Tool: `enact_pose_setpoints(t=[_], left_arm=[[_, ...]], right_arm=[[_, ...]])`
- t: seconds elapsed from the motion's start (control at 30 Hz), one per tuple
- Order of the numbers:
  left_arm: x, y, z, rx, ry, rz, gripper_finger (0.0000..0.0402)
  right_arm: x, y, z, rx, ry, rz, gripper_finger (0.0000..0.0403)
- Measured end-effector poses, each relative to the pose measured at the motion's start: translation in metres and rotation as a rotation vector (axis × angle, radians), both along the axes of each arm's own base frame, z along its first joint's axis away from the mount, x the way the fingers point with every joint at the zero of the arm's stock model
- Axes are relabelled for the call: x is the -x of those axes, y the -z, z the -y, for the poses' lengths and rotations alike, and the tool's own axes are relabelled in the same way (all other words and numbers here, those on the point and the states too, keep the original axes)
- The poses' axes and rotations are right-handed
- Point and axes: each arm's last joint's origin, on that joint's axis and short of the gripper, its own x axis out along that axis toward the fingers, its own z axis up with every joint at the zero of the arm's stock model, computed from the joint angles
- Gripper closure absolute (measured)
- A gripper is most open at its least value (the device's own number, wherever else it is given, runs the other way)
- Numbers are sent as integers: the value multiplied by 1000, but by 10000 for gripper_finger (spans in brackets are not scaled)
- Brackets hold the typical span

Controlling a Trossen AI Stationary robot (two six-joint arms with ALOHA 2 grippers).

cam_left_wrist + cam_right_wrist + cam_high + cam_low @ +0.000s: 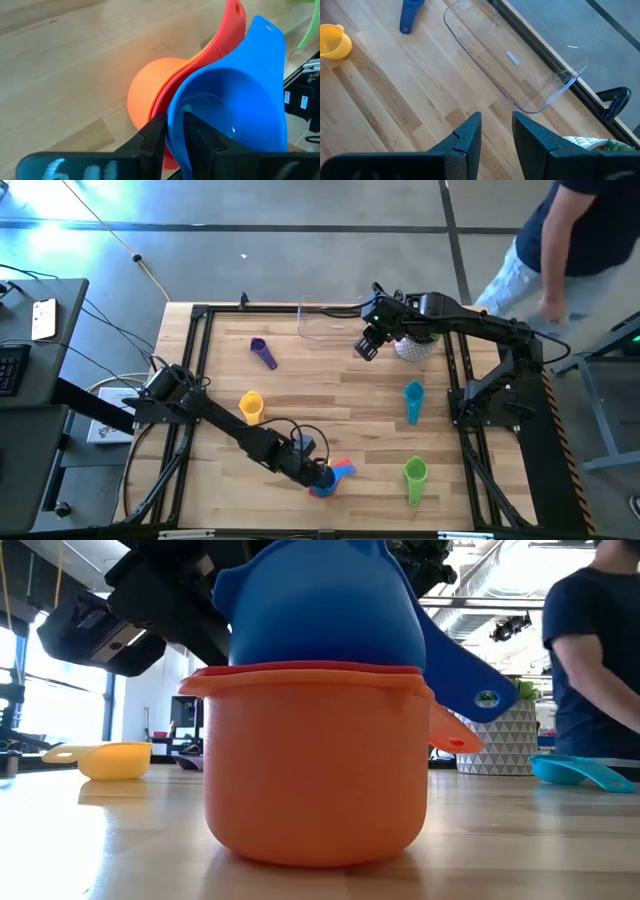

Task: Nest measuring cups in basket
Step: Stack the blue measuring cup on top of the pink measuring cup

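My left gripper [318,475] [172,125] is near the table's near edge, shut on the blue cup [235,100] [320,610]. That cup sits tilted in the red cup [220,40], which is nested in the orange cup [315,770] standing on its base. My right gripper [367,345] [497,127] hovers open by the clear basket [328,320] [515,60] at the far edge. The purple cup [263,352], yellow cup [250,406], teal cup [413,402] and green cup [415,478] lie apart on the wood. My left gripper pinches the blue cup's rim [172,107] on the side away from its handle, with one finger [200,132] inside the bowl and the other outside. The fingers slant down from the table's left. The cup is tilted, its lower part inside the red cup's rim [300,670].
A white pot with a plant [415,345] [495,740] stands beside the basket, just under my right arm. A person [560,240] [595,660] stands beyond the table's far right corner. Black rails [200,360] frame the table. Bare wood lies between the scattered cups.
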Motion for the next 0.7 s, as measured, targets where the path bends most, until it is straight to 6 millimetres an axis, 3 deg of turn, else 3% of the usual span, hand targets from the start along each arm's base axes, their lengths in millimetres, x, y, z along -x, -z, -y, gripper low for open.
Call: enact_pose_setpoints(t=[0.7], left_arm=[[-7, -2, -11, -11, 40, 20, 341]], right_arm=[[0, 0, -1, -21, -16, 4, 302]])
